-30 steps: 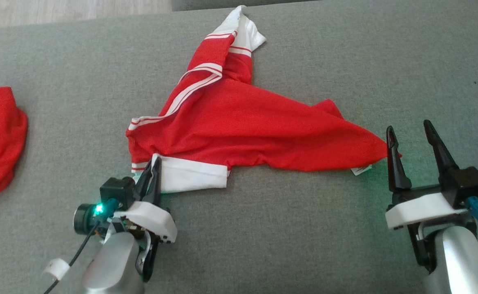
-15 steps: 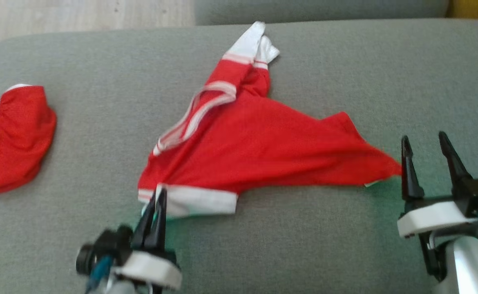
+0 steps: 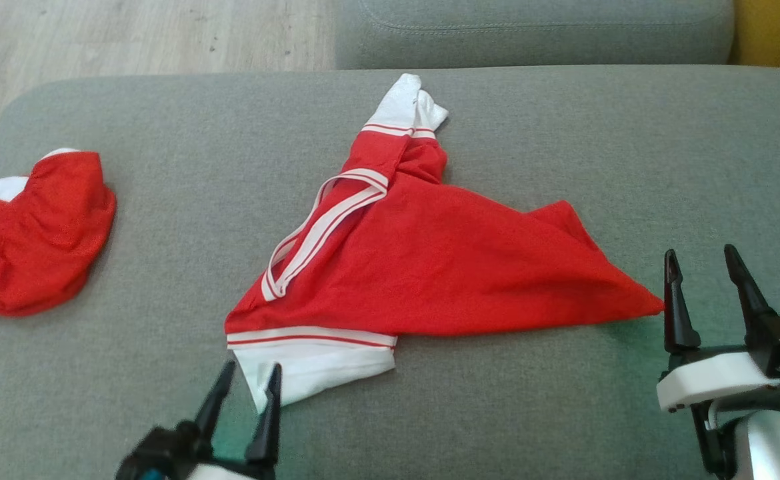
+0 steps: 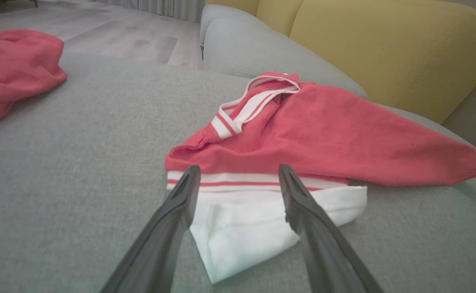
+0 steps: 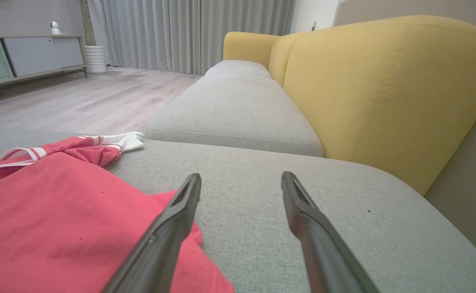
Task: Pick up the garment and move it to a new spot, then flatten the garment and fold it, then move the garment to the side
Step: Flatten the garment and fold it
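A rumpled red shirt (image 3: 430,267) lies mid-seat on a grey sofa (image 3: 563,133), left claw (image 3: 253,367) spread at its white cuff (image 3: 323,363), right claw (image 3: 699,251) spread beside its pointed corner (image 3: 643,308); flattening probably needs low pinches and an even outward pull.

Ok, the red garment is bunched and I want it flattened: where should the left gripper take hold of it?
Probably the white sleeve cuff of the red garment, at its near corner, approaching low from the robot's side along the cushion. That cuff lies flat at the garment's edge and points toward the open left gripper.
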